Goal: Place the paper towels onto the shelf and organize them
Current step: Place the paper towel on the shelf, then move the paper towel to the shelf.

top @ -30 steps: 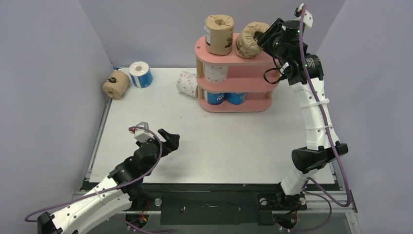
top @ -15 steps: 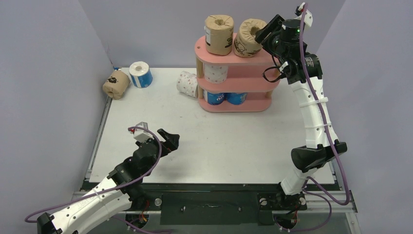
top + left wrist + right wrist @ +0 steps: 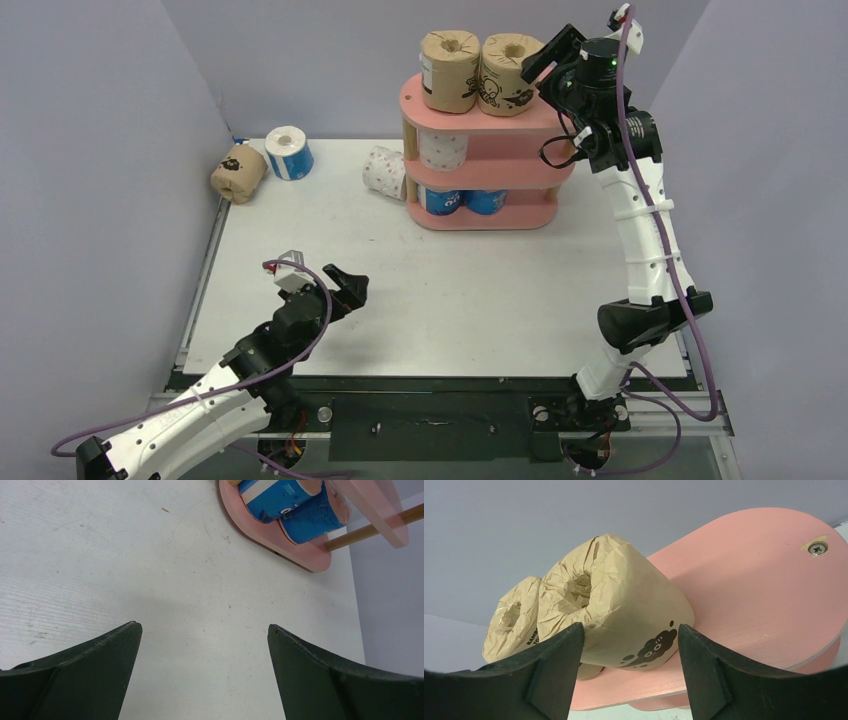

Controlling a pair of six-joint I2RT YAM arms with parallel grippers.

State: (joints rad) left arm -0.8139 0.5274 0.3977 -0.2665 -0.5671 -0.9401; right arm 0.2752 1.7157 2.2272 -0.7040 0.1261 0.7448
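The brown roll [image 3: 624, 615] is light, soft and crushable. My right fingers [image 3: 554, 665] flank it, spread; my left fingers [image 3: 90, 665] are spread and empty. Grip mid-body, gently.

Robot lab test cell — a white table [image 3: 450, 300] boxed in on three sides by plain lilac-grey panels [image 3: 90, 150]. The left arm [image 3: 200, 405] and right arm [image 3: 650, 230] are bolted to a metal rail [image 3: 440, 412] at the near edge, with purple cables [image 3: 697, 345] looping loose off them. The props look staged — a pink shelf [image 3: 480, 125] and small wrapped paper towels [image 3: 450, 70].
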